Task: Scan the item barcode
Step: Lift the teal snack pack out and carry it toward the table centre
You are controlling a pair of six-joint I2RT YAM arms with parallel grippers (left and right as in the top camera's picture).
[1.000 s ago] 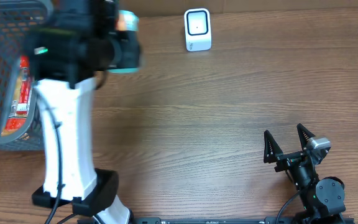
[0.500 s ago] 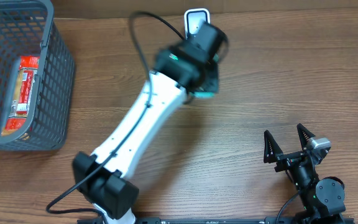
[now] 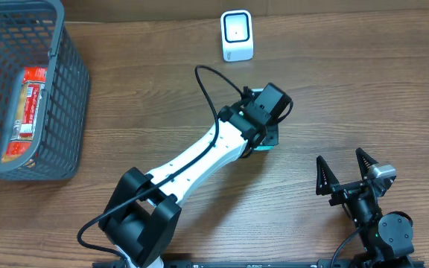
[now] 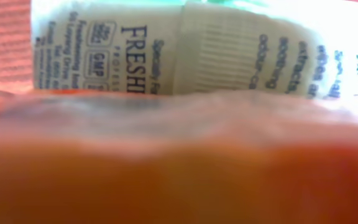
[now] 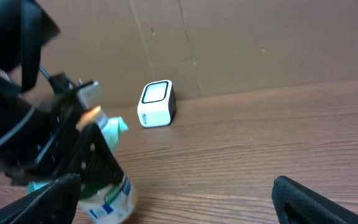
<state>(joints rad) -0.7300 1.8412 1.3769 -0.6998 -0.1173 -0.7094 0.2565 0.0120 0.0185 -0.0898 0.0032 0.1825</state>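
Desk of brown wood grain (image 3: 162,97) carries a small white barcode scanner with a dark-rimmed window (image 3: 237,35) near its far edge, just in front of a brown cardboard wall (image 5: 260,43). A grey plastic mesh basket (image 3: 73,97) stands at the far left corner, with a red printed packet (image 3: 27,104) lying inside it.

The white left arm reaches diagonally across the middle of the desk, and its black left end effector (image 3: 261,134) is pinching a soft white plastic packet of wipes with teal ends. In the left wrist view the packet's label fills the frame, with the letters "FRESH" readable above a blurred orange part of the packet. The packet of wipes sits on the near side of the scanner, clearly apart from it. From the right wrist it looks roughly upright; whether its base touches the desk cannot be told.

The black right end effector (image 3: 339,156) rests at the near right corner, spread wide with nothing between its jaws, well apart from the packet of wipes.
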